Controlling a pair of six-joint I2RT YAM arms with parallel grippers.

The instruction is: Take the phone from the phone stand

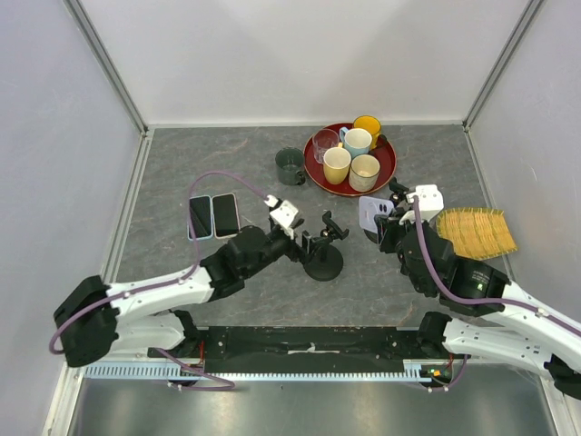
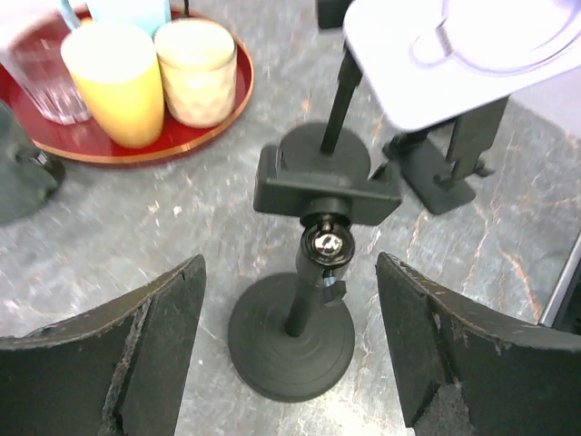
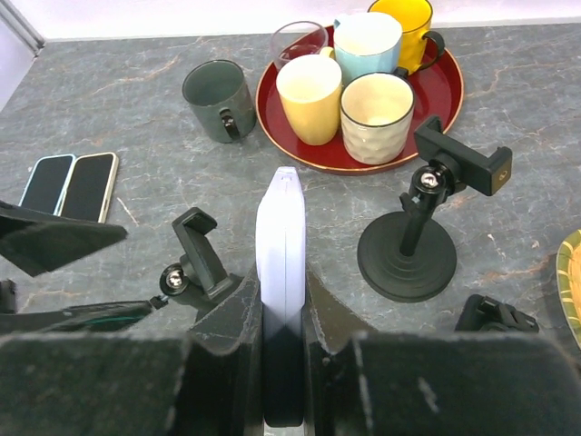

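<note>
Clamping the white phone (image 3: 280, 227), right jaws tight; left jaws wide, empty, facing phone stand (image 2: 290, 350).

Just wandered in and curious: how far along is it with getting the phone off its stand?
Looks done: the phone stand has an empty clamp. In hand: the right gripper pinches the white phone edge-on, away from the stand, while the left gripper is open near that stand. Left, probably: setting the phone down somewhere.
</note>
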